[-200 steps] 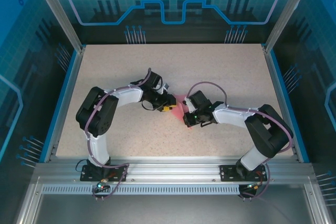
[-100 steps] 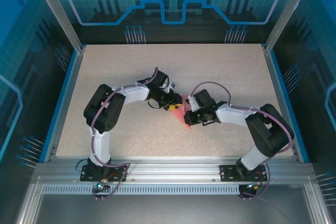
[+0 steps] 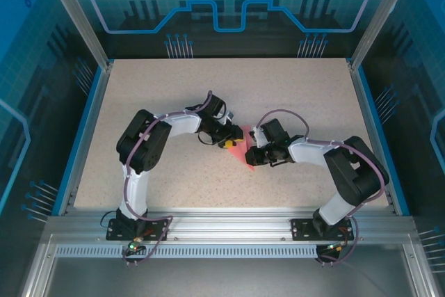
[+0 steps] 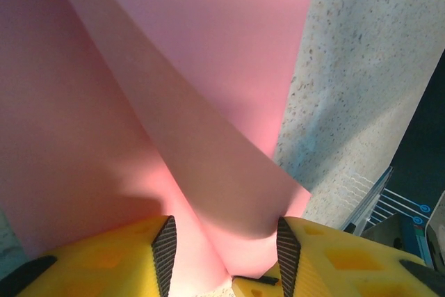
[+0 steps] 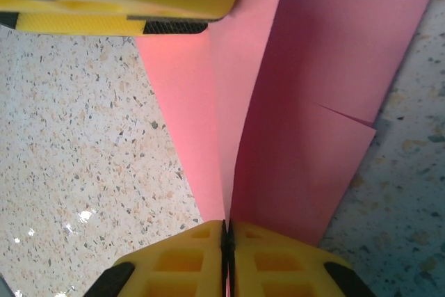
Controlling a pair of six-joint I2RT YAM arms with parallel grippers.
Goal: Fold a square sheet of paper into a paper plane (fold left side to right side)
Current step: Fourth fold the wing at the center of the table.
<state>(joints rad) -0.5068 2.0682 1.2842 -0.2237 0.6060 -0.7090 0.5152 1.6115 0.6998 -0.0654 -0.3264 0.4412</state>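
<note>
At the table's near edge, an aluminium rail carries both arm bases. From there the left arm and the right arm bend inward toward the middle of the table, their wrists low over the surface.

At the table's middle lies the sheet of paper, pink and partly folded. From above, a small wedge of it shows between the two wrists. The right gripper is at its nearer, right side and the left gripper at its farther, left side, with the two heads close together.

In the right wrist view the yellow fingers are pressed together with no gap. A raised fold of the paper runs straight into the seam between them, so the paper is pinched there. Beyond the pinch it spreads into overlapping layers on the speckled tabletop, and one layer's corner juts out to the right. One yellow finger of the left gripper reaches over the paper at the top of this view.

In the left wrist view the fingers stand well apart. The paper runs between and beneath them, and a diagonal flap ends in a corner near one finger. Neither pad clamps it, and I cannot tell whether the tips touch it.

Past the grippers the tabletop runs bare to the blue enclosure wall.
</note>
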